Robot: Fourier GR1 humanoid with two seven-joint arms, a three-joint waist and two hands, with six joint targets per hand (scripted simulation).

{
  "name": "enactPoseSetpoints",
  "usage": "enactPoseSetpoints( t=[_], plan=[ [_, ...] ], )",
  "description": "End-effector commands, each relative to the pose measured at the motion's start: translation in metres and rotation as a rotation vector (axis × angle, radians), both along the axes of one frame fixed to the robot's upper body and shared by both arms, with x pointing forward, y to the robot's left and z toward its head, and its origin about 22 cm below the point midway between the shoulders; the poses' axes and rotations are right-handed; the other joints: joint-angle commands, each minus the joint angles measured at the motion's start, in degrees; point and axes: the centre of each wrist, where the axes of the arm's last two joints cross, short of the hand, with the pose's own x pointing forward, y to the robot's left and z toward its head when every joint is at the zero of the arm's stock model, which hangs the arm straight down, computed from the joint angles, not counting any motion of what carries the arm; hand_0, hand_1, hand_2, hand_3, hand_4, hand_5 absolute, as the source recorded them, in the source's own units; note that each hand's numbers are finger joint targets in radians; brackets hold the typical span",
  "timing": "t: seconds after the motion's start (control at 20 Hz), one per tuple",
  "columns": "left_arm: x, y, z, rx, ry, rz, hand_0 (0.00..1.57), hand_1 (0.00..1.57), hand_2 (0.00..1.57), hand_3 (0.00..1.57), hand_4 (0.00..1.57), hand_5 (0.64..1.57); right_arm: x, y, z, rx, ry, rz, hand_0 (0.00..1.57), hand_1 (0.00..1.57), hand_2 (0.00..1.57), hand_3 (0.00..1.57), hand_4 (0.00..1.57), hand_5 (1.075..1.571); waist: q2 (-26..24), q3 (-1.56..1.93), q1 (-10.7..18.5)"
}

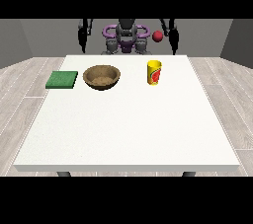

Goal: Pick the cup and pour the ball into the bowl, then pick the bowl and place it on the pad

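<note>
You are looking at a flat green square pad (62,80) lying at the left of the large white table (128,129). Just beside it a round brown wooden bowl (102,77) is sitting mouth up. Further right a yellow cup with a red mark (154,72) is standing upright, long axis vertical. A small red ball (157,36) is showing above it, off the table. Grey plank flooring is surrounding the table. Both hands (83,45) (173,45) are hanging behind the far edge; you cannot tell how their fingers lie.
</note>
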Motion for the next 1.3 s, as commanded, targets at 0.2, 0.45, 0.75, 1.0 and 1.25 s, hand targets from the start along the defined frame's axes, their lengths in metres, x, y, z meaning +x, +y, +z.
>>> enactPoseSetpoints(
  t=[0.2, 0.45, 0.75, 1.0, 1.25],
  plan=[
    [0.004, 0.007, 0.033, 0.040, -0.044, -0.023, 0.00, 0.00, 0.00, 0.00, 0.00, 1.524, 0.000, -0.012, 0.027, -0.038, -0.015, -0.018, 0.00, 0.00, 0.00, 0.00, 0.00, 1.568, -14.60, 0.60, -0.81],
    [-0.032, -0.055, 0.026, -0.316, -0.062, -0.156, 0.00, 0.00, 0.00, 0.00, 0.00, 1.536, -0.010, -0.007, 0.008, 0.125, -0.005, -0.151, 0.00, 0.00, 0.00, 0.00, 0.00, 1.566, -18.78, 0.66, 2.85],
    [-0.020, -0.039, 0.071, -0.179, -0.245, -0.088, 0.00, 0.00, 0.00, 0.00, 0.00, 1.478, -0.011, -0.020, 0.019, 0.130, -0.132, -0.070, 0.00, 0.00, 0.00, 0.00, 0.00, 1.565, -8.71, 0.68, -0.13],
    [0.015, -0.049, 0.081, -0.129, -0.377, -0.131, 0.00, 0.00, 0.00, 0.00, 0.00, 1.384, 0.026, -0.005, 0.035, 0.117, -0.228, -0.027, 0.00, 0.00, 0.00, 0.00, 0.00, 1.562, -0.21, 0.69, -0.95],
    [0.047, -0.023, 0.074, -0.047, -0.462, -0.077, 0.00, 0.00, 0.00, 0.00, 0.00, 1.296, 0.053, -0.012, 0.054, 0.137, -0.342, 0.020, 0.00, 0.00, 0.00, 0.00, 0.00, 1.563, 8.54, 0.67, -2.37]
  ],
)
